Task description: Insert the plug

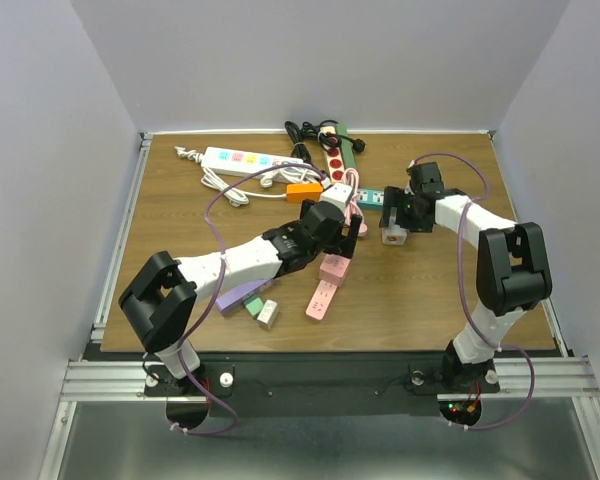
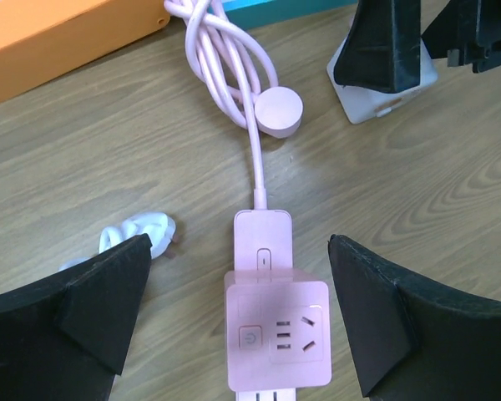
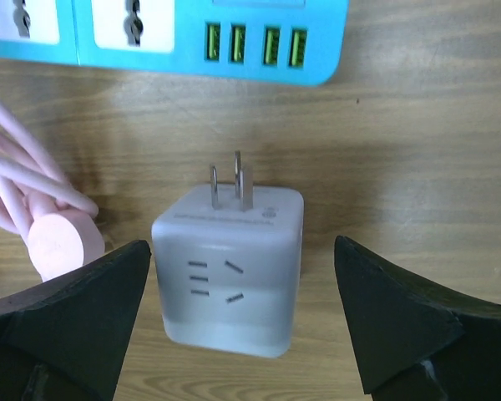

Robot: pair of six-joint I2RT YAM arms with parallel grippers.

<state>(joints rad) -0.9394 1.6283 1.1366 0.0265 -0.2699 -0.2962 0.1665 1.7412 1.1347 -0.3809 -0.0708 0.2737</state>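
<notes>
A white cube plug (image 3: 230,271) stands on the wood with its three metal prongs (image 3: 234,180) pointing up. My right gripper (image 3: 242,245) is open, one finger on each side of the cube, not touching it. In the top view the cube (image 1: 393,237) sits just below my right gripper (image 1: 394,222). A pink power strip (image 2: 263,238) lies between the open fingers of my left gripper (image 2: 238,242), with a pink cube adapter (image 2: 277,334) sitting on it. In the top view my left gripper (image 1: 348,232) is above the strip (image 1: 324,290).
A teal strip with green USB ports (image 3: 167,33) lies just beyond the white cube. A pink coiled cord with a round plug (image 2: 280,111) lies ahead of the pink strip. An orange strip (image 2: 67,33), a white strip (image 1: 238,160) and tangled cords sit at the back.
</notes>
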